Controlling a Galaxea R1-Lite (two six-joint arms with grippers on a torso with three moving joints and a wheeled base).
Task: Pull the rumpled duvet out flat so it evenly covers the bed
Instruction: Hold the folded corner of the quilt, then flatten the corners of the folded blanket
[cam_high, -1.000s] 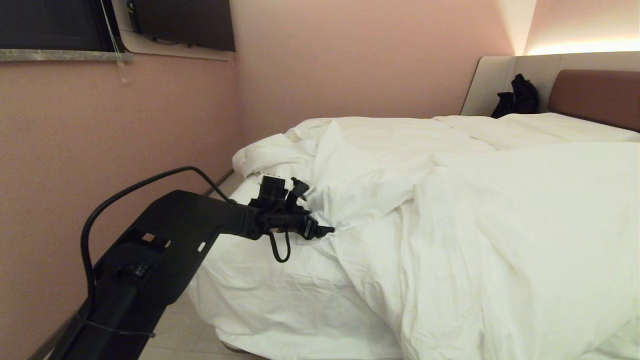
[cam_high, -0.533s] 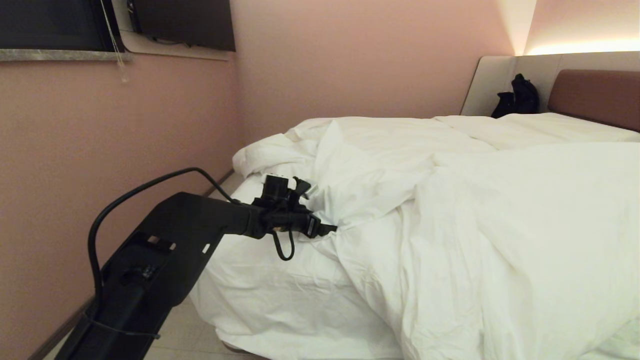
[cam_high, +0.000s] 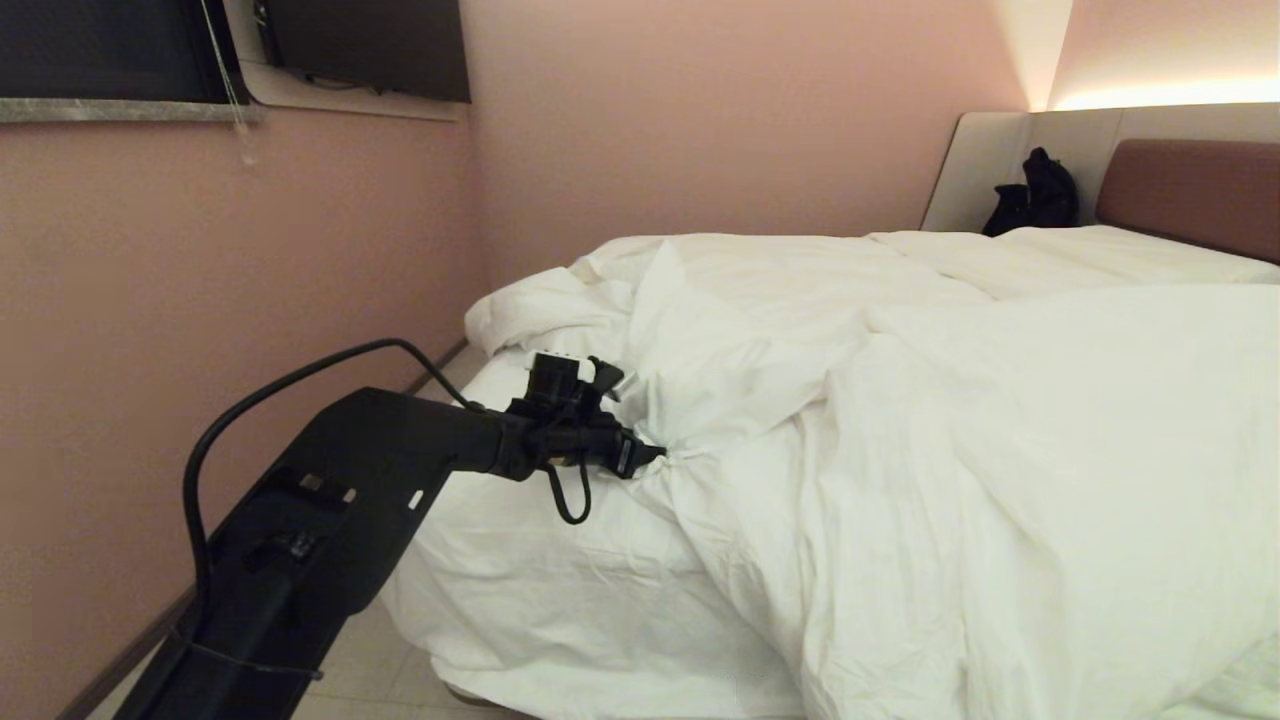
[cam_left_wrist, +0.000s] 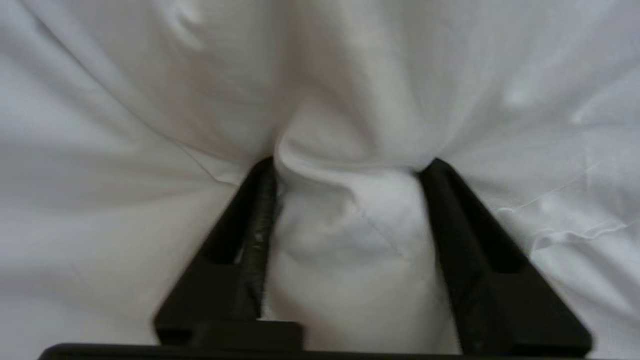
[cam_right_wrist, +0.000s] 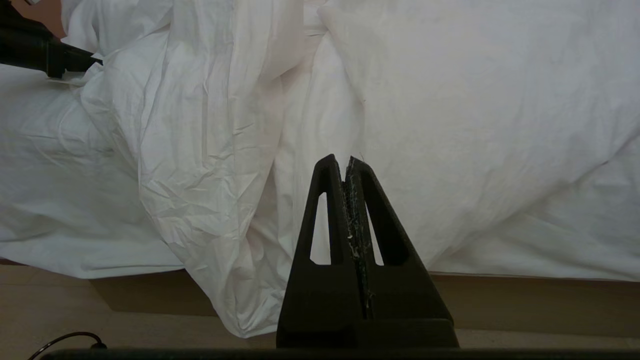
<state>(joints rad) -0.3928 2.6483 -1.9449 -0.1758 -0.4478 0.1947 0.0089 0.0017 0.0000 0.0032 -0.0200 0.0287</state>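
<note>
**One gripper bites into rumpled duvet at bed's near corner**

Two arms, one at work: your left arm reaches in from the lower left of the head view, and your left gripper (cam_high: 655, 458) sits pressed into the duvet (cam_high: 900, 400) at the left-hand side of the bed (cam_high: 560, 600). Its fingers (cam_left_wrist: 250, 235) stand partly apart with a thick fold of white cloth bunched between them, the fabric puckering into creases that radiate from the pinch. Beside it to the left, the smoother mattress sheet (cam_high: 520, 560) lies exposed and drapes down toward the pale floor (cam_high: 370, 660). Your right gripper (cam_right_wrist: 349, 165) hangs pressed tight together, holding nothing, pointed at the duvet's hanging edge above the floor. Farther back, the duvet lies heaped and twisted, piled toward the right side and folded over itself near the pink wall (cam_high: 700, 120). At the far end you see the brownish-red headboard (cam_high: 1190, 190), the grey surround panel (cam_high: 985, 165) and a black bag (cam_high: 1040, 195) resting against it.
</note>
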